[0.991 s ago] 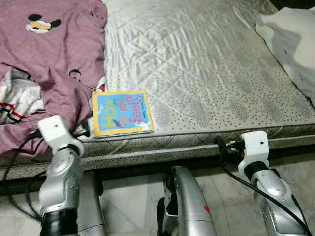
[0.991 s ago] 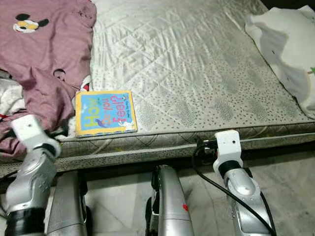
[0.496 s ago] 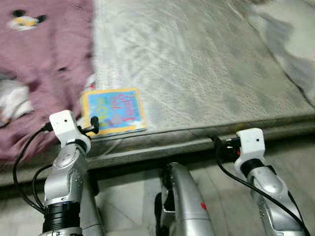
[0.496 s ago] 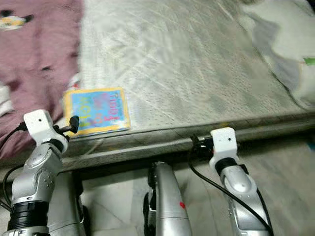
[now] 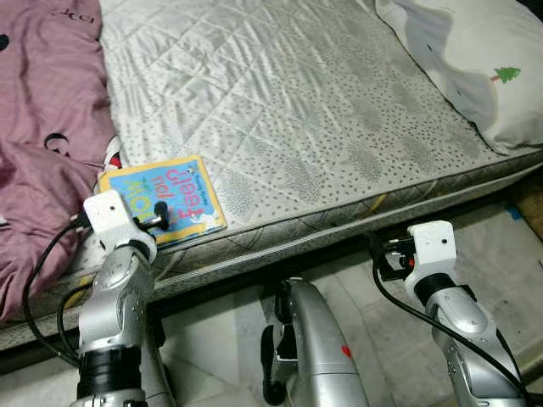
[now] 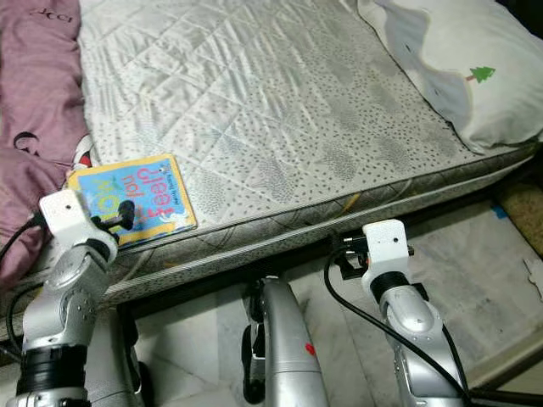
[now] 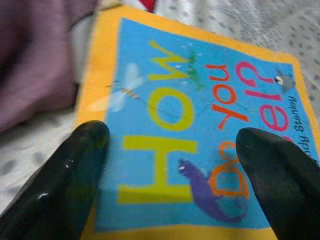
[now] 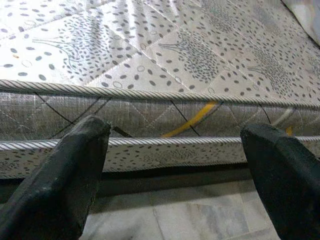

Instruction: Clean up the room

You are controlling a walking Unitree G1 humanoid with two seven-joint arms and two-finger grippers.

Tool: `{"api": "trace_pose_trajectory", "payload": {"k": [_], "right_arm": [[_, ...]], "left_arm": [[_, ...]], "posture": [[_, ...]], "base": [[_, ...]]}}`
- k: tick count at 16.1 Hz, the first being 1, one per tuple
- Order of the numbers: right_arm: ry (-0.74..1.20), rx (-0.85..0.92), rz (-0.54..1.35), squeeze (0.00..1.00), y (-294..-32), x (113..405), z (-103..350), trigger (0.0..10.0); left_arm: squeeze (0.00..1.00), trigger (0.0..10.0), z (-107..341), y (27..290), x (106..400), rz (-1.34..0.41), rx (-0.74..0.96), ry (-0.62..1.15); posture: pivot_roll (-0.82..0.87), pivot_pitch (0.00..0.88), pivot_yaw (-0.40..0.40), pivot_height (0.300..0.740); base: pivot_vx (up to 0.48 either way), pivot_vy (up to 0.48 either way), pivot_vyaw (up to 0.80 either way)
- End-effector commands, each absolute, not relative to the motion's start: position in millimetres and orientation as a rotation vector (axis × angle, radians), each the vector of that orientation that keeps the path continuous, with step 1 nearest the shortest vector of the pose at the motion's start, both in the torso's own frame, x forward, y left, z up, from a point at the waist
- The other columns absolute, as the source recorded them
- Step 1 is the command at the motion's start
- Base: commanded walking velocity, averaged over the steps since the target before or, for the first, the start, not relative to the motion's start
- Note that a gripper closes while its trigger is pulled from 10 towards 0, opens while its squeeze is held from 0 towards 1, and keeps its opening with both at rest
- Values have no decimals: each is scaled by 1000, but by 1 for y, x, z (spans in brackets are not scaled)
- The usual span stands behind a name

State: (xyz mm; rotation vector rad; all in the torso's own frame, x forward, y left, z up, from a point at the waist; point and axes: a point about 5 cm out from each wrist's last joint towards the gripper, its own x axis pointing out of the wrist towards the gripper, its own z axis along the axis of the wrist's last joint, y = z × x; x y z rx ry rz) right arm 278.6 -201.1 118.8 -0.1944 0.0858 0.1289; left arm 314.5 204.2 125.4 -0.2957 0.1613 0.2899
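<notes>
**One picture book at the mattress edge, left gripper spread over it**

One book, yellow-bordered and blue, lies flat near the mattress edge, beside a mauve blanket at its 9 o'clock. Its cover reads "How", "you" and "feel?"; smaller print is illegible. The long axis runs roughly 8 to 2 o'clock. The left gripper hovers wide open above it, gripping nothing. The right gripper, equally spread and empty, faces the mattress side. One white pillow bears a green tree.

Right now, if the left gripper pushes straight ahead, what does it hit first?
Probably the children's book: the open left gripper points at its cover near the mattress edge. Depth is unclear, so contact distance is uncertain.
</notes>
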Motion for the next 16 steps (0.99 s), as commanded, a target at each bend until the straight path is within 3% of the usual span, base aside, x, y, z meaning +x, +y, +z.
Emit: {"api": "trace_pose_trajectory", "payload": {"k": [1,6,9,12,16], "right_arm": [[112,-210,111,0,-208,276,112,10000],[96,-222,127,0,-201,281,111,10000],[78,-256,77,0,-218,279,118,10000],[59,-290,25,0,-233,275,125,10000],[19,-327,31,0,-232,277,133,10000]], "left_arm": [[0,10000,129,206,307,326,-305,140],[0,10000,113,216,296,389,-294,202],[0,10000,102,222,304,412,-329,265],[0,10000,93,218,318,350,-400,337],[0,10000,86,209,330,233,-470,397]], "posture": [[-109,284,-141,538],[-94,269,-134,538],[-138,266,-119,538],[-174,264,-103,538],[-186,257,-103,538]], "base": [[0,0,0],[0,0,0],[0,0,0],[0,0,0],[0,0,0]]}}
